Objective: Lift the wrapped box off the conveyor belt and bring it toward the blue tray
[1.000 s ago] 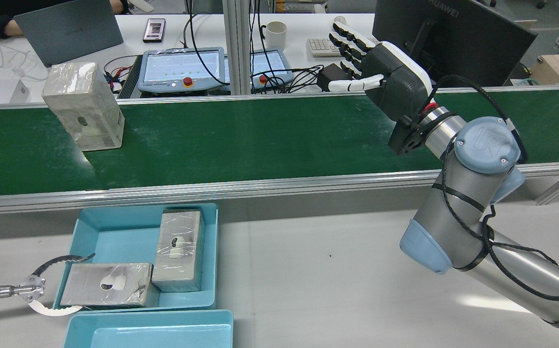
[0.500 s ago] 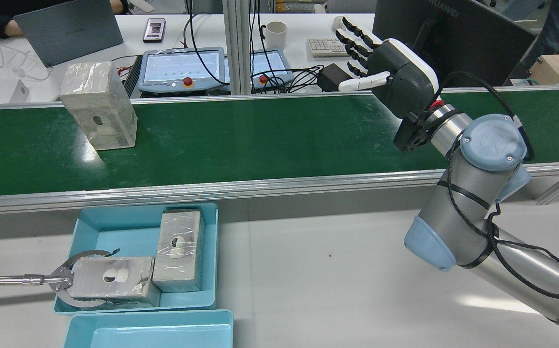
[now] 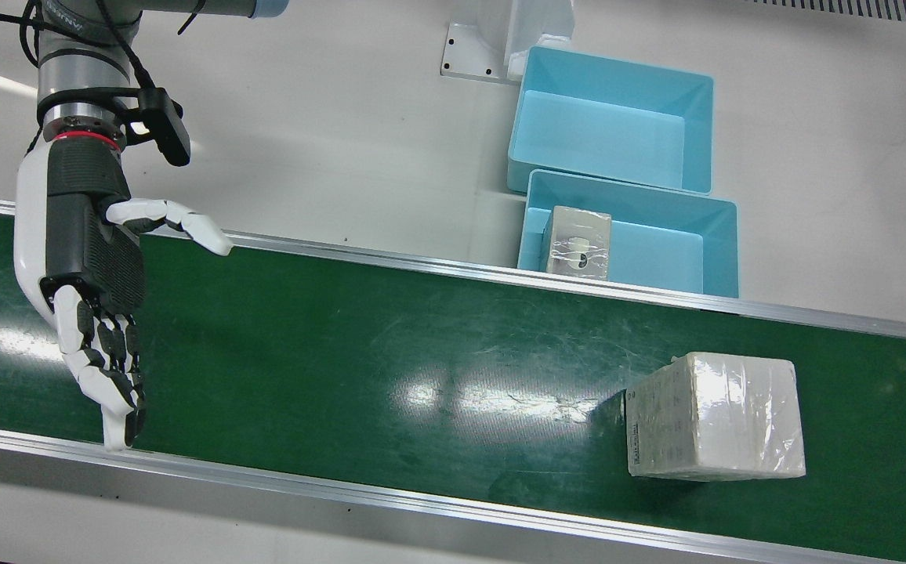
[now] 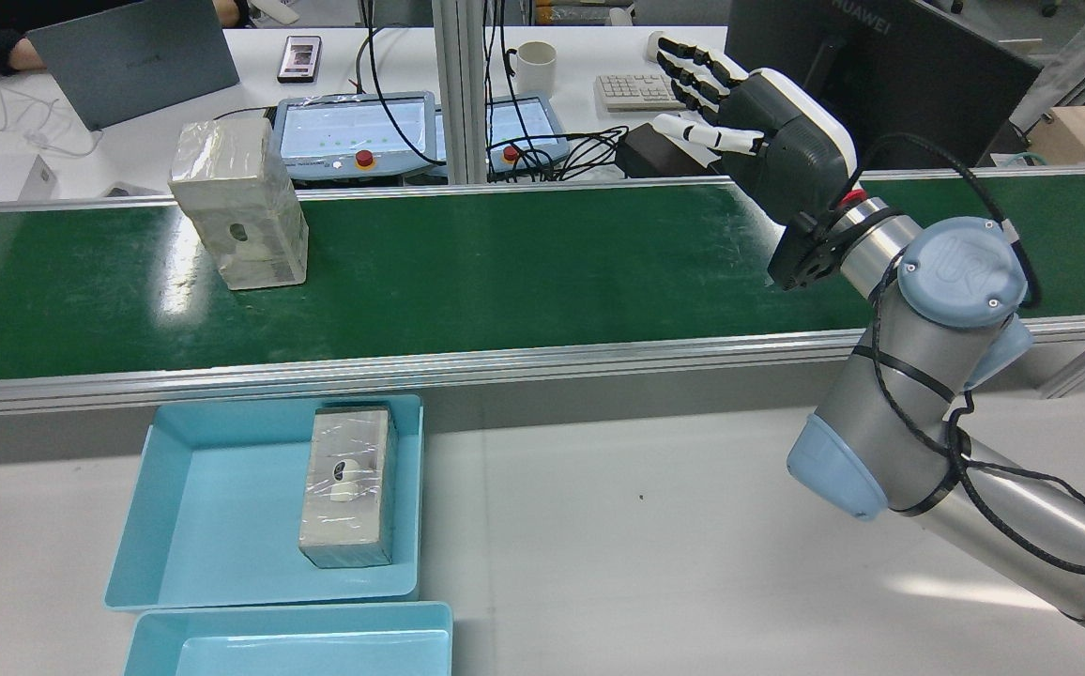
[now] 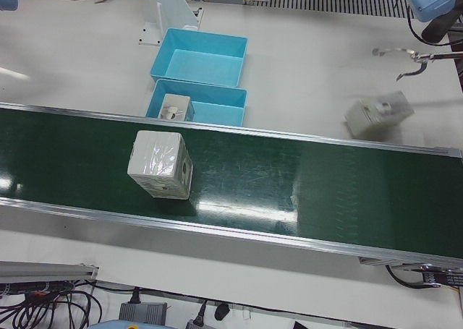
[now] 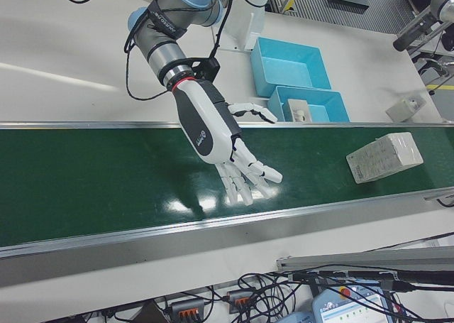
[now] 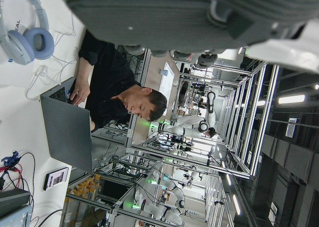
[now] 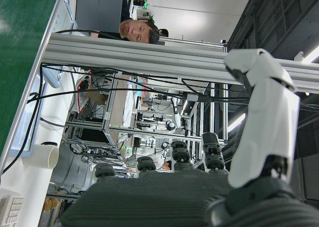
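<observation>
Front view: the pale film-wrapped box (image 3: 715,417) stands at lower right on the green conveyor belt (image 3: 359,345), well apart from the right hand (image 3: 88,258) at far left. That hand hangs over the belt with fingers spread and thumb out, holding nothing. Risk, as I judge it: the slick wrap could slip through a late or shallow grasp, or the tall box could topple if struck side-on.

Rear view: box at upper left, right hand (image 4: 768,141) at upper right, palm turned toward it, forearm angled up from lower right. The blue plastic tray (image 4: 176,526) at lower left holds 1 wrapped box.

Left-front view: no left hand shows.

Left hand view: only the left hand's dark underside at the top; its state cannot be told.
</observation>
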`<state>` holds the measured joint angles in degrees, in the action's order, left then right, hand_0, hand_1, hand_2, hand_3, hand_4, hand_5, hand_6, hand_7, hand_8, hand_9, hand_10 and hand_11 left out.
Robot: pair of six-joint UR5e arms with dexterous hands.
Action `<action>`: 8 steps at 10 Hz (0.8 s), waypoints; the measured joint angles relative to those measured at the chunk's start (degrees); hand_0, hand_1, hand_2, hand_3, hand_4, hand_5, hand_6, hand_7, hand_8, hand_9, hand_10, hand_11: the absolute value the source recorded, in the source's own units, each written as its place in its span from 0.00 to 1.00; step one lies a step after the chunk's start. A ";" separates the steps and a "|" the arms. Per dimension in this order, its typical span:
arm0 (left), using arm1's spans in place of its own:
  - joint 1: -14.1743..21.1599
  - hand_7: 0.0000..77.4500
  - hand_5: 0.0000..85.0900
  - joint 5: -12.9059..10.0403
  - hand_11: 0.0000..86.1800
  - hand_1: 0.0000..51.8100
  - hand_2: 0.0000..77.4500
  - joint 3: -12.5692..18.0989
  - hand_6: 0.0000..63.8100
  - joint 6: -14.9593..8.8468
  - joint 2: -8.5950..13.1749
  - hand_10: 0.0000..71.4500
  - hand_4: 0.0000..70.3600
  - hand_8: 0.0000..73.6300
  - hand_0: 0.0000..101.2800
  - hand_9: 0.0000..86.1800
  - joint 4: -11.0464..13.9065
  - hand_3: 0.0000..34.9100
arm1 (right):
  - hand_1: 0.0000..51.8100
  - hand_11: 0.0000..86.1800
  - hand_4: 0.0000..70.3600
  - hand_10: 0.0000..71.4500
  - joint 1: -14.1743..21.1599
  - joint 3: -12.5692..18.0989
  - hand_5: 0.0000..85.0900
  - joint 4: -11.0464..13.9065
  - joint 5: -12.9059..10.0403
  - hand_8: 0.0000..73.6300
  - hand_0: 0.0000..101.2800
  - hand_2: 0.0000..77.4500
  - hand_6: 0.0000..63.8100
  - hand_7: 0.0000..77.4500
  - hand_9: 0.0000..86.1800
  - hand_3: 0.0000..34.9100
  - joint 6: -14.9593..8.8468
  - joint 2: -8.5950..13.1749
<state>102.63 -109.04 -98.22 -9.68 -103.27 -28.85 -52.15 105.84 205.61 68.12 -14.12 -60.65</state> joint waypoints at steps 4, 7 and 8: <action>0.00 0.01 0.01 0.00 0.00 0.00 0.01 0.00 0.00 0.00 0.00 0.01 0.00 0.00 0.00 0.00 0.00 0.00 | 0.22 0.02 0.00 0.01 0.34 -0.33 0.03 0.05 0.00 0.00 0.46 0.56 0.00 0.00 0.02 0.71 -0.11 0.12; 0.00 0.00 0.01 0.00 0.00 0.00 0.01 0.00 0.00 0.00 0.00 0.01 0.00 0.00 0.00 0.00 0.00 0.00 | 0.22 0.02 0.00 0.00 0.42 -0.43 0.06 0.05 -0.06 0.00 0.45 0.11 0.00 0.00 0.02 0.63 -0.12 0.15; 0.00 0.00 0.01 0.00 0.00 0.00 0.01 0.00 0.00 0.00 0.00 0.01 0.00 0.00 0.00 0.00 0.00 0.00 | 0.22 0.01 0.00 0.01 0.41 -0.44 0.06 0.05 -0.06 0.00 0.45 0.11 0.00 0.01 0.02 0.53 -0.12 0.13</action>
<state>102.63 -109.04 -98.22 -9.68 -103.27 -28.85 -51.73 105.40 205.66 68.07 -14.24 -60.52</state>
